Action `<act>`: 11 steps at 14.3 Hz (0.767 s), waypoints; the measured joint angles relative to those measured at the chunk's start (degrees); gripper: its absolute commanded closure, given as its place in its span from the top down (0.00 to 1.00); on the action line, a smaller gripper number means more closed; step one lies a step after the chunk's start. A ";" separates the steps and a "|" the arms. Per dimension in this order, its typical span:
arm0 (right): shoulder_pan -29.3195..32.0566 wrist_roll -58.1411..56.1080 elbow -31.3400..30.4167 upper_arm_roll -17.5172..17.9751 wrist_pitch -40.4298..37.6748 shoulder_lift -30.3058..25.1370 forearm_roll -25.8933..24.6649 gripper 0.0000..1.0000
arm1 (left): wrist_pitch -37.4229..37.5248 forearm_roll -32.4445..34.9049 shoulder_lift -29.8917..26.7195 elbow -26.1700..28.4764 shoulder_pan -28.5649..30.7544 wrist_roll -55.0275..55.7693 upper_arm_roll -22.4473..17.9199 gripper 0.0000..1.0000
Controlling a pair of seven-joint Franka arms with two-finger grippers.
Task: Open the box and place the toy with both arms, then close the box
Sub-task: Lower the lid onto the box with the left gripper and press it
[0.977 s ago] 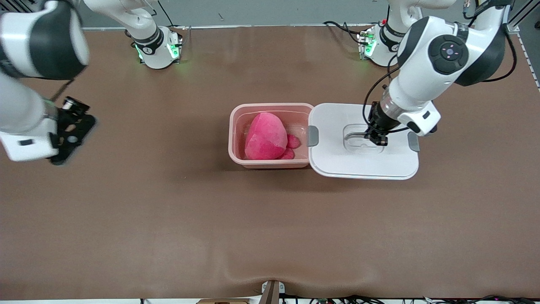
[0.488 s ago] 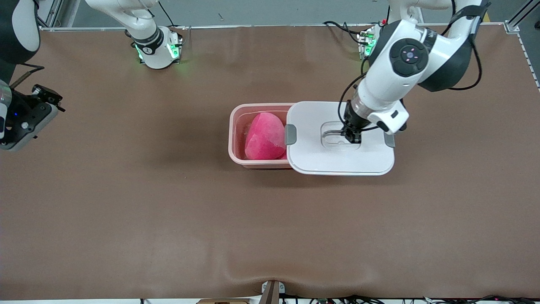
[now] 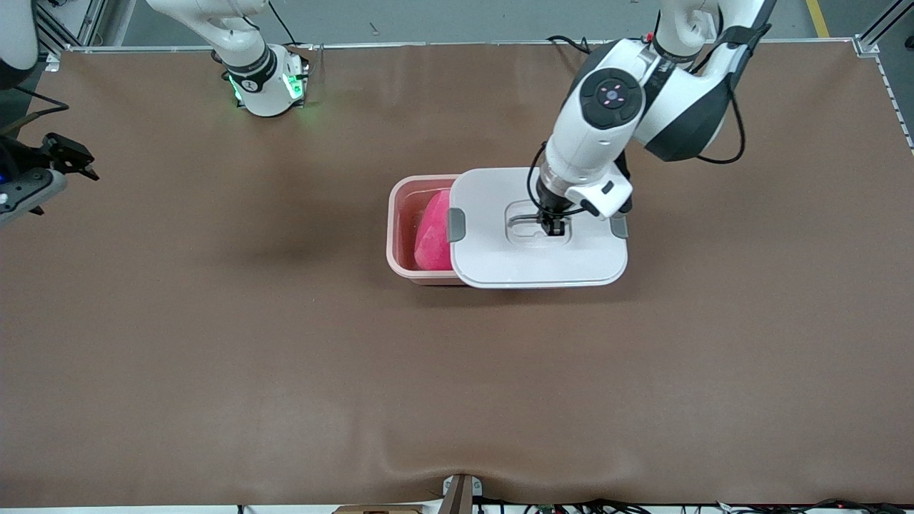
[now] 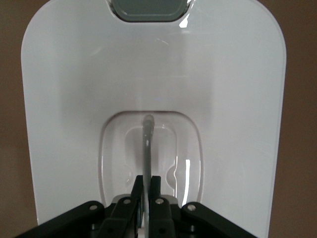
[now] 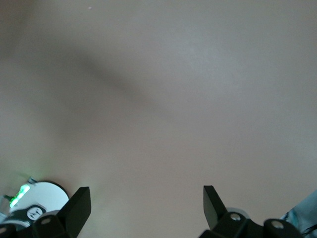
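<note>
The pink box [image 3: 398, 239] stands mid-table with the hot-pink toy [image 3: 431, 243] inside it. Only a strip of the toy shows past the lid's edge. The white lid [image 3: 535, 260] covers most of the box and overhangs it toward the left arm's end. My left gripper [image 3: 553, 228] is shut on the thin handle bar [image 4: 147, 141] in the lid's recessed centre [image 4: 147, 186]. A grey clip [image 4: 148, 9] shows at the lid's [image 4: 228, 99] end. My right gripper [image 3: 70, 158] hangs open over bare table at the right arm's end, with nothing between its fingers [image 5: 146, 206].
The brown table mat [image 3: 457, 392] stretches wide on every side of the box. The right arm's base [image 3: 265, 84] with its green light stands at the table's back edge and also shows in the right wrist view [image 5: 33, 209].
The left gripper has carried the lid from beside the box toward the right arm's end, so it now covers most of the box. The right arm has drawn back to the table's end.
</note>
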State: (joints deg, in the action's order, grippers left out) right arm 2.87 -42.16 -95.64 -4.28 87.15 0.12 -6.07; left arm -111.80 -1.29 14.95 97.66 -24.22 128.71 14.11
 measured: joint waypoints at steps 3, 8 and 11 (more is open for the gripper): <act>-0.72 9.57 -0.39 0.92 0.37 -0.23 0.92 1.00 | -0.40 0.16 2.31 -1.40 -2.36 1.95 0.02 0.00; -5.19 34.89 -0.28 1.97 1.02 -0.30 3.90 1.00 | -3.06 0.18 4.54 -1.88 -4.63 2.01 0.03 0.00; -5.12 42.45 0.81 1.59 1.34 -0.35 5.52 1.00 | -4.99 0.18 5.44 -1.93 -5.33 3.25 0.02 0.00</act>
State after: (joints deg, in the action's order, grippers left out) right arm -2.24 0.30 -94.83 -2.69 88.48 -0.23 -0.55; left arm -116.79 -1.11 20.40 95.72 -29.56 131.96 14.12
